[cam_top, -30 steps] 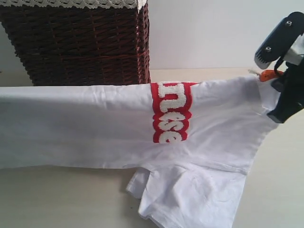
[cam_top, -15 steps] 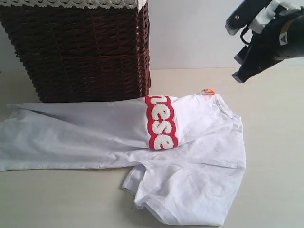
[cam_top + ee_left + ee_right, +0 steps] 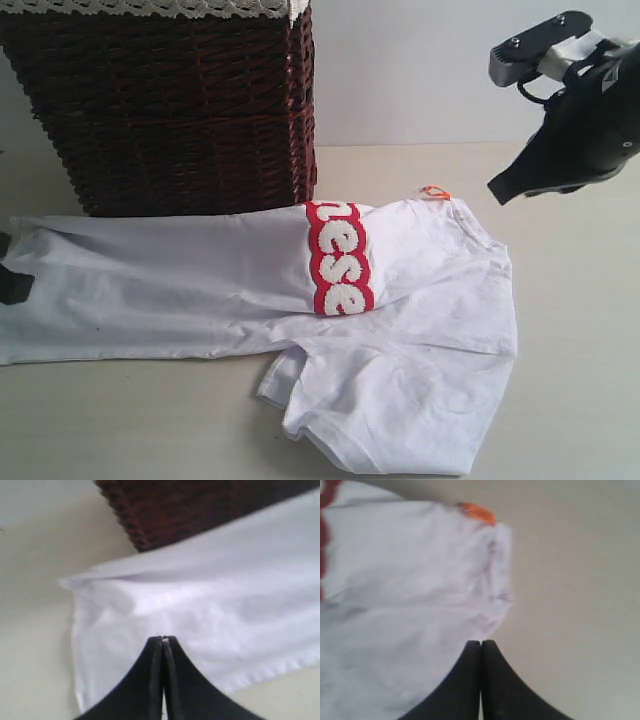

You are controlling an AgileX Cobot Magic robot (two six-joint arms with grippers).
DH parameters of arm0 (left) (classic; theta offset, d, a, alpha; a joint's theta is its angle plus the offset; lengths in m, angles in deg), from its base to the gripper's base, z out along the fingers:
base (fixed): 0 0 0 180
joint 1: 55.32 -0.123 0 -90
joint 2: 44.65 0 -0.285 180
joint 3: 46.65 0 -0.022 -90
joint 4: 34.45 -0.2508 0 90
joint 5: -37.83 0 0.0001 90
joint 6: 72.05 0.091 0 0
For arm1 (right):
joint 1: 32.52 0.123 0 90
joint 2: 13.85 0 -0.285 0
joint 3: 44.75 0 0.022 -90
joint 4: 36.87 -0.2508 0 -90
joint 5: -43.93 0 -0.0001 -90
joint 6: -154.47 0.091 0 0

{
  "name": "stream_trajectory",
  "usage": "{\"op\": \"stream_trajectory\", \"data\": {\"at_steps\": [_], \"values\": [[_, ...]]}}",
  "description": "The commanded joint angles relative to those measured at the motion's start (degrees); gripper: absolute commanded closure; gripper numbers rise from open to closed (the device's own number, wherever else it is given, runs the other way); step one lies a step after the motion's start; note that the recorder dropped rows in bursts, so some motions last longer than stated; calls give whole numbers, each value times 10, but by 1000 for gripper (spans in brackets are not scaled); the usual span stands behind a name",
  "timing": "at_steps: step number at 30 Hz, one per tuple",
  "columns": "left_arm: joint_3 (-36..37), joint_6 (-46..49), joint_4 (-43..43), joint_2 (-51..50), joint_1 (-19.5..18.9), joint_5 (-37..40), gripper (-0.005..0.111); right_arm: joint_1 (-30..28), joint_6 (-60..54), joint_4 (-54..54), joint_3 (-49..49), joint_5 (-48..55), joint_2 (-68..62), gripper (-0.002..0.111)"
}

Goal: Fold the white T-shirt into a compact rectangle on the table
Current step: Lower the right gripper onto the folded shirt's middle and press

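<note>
The T-shirt point(image 3: 200, 290) has dropped from the air onto the bench point(image 3: 580, 400); left hand point(image 3: 163, 640) and right hand point(image 3: 481, 642) are empty, jaws together. 1 fold laid; more needed.

The right gripper point(image 3: 500, 190) hangs raised at two o'clock in the exterior view, its black jaws pressed together with nothing between them and its tip pointing down toward eight o'clock. The left gripper point(image 3: 163, 639) shows there only as a dark sliver at nine o'clock, its jaws likewise closed and empty.
</note>
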Motion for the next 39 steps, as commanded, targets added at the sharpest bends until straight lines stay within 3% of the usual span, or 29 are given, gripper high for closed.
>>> {"op": "stream_trajectory", "data": {"at_steps": [1,4,8,12,20,27,39], "values": [[-60,-14,23,-28,18,216,107,0,-136,-192,-12,65,9,108],[-65,-36,31,-59,17,231,107,21,-136,-230,-76,5,6,108],[-65,-119,31,-97,16,135,107,53,-135,-231,-133,-77,-13,108],[-65,-194,32,-151,-3,44,107,57,-106,-241,-134,-123,-51,108],[-65,-204,32,-287,-55,0,107,57,-88,-243,-133,-210,-164,108],[-67,-204,32,-345,-58,54,107,57,-93,-243,-133,-175,-219,108],[-67,-206,50,-340,-55,279,107,57,-101,-231,-207,-136,-170,108]]}}
